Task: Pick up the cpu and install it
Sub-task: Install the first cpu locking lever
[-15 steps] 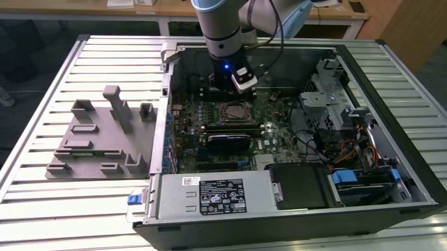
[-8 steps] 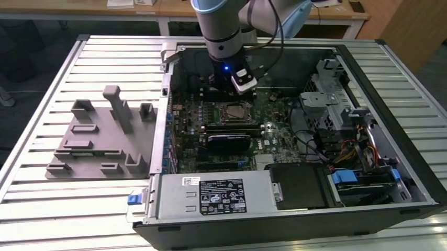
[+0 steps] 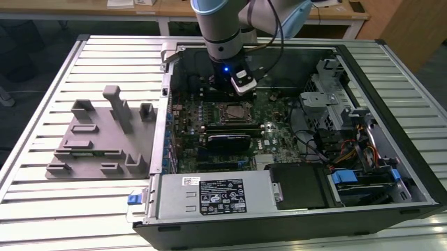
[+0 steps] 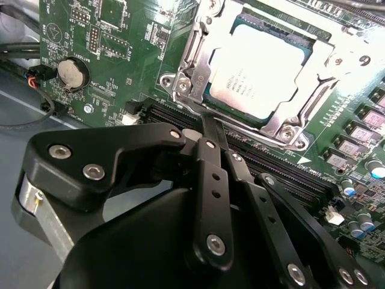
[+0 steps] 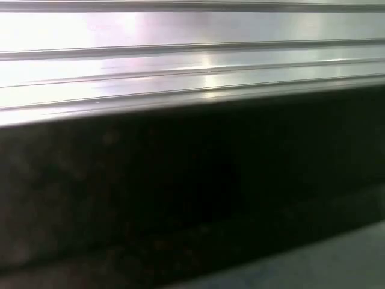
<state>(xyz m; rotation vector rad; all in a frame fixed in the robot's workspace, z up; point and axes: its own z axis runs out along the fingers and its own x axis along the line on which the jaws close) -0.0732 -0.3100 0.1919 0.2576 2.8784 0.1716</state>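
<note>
The small flat square cpu w/ shiny silver-grey metal top [image 4: 255, 72] sits in the metal-framed socket on the green motherboard [image 4: 129, 42]. The black hand [image 4: 207, 123] hovers just beside it, fingers together, empty. Judgement: verify flush seating, avoid side load.

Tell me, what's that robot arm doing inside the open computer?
The arm is working on fitting a processor chip. Its gripper hangs inside the open computer case, close above the motherboard. In the second wrist view, the cpu already lies in the socket within the metal frame, and the gripper's black fingers sit beside that frame, carrying nothing. The grey fixture tray stands on the table.
</note>
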